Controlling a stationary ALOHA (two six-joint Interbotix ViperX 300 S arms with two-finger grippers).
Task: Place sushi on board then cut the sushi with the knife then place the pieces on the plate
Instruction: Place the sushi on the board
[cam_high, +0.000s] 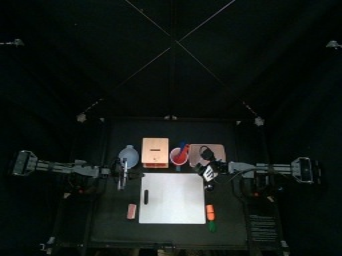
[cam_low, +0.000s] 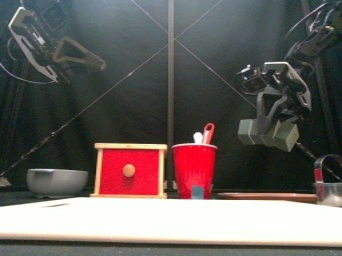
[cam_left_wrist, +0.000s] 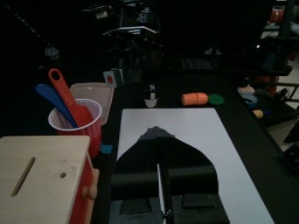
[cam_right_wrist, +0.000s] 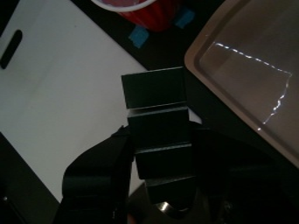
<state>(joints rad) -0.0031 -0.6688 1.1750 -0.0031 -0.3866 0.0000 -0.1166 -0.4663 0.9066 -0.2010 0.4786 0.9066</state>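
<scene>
Top view: the white cutting board (cam_high: 174, 200) lies front-left of the right gripper (cam_high: 211, 177), which hangs at the board's back right corner by the pink tray (cam_right_wrist: 247, 70). The left gripper (cam_left_wrist: 160, 171), jaws narrowed to a slit, hovers just off the board's left side. The right wrist view shows the sushi roll (cam_right_wrist: 158, 112) clamped there, its long axis running out past the jaws.

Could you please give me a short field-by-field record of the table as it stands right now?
left gripper: shut, empty, near the white cutting board
right gripper: shut on the sushi roll, raised between the board and the pink tray
red cup: behind the board, holds a blue knife and a red knife
wooden box: left of the cup
bowl: left of the box
</scene>
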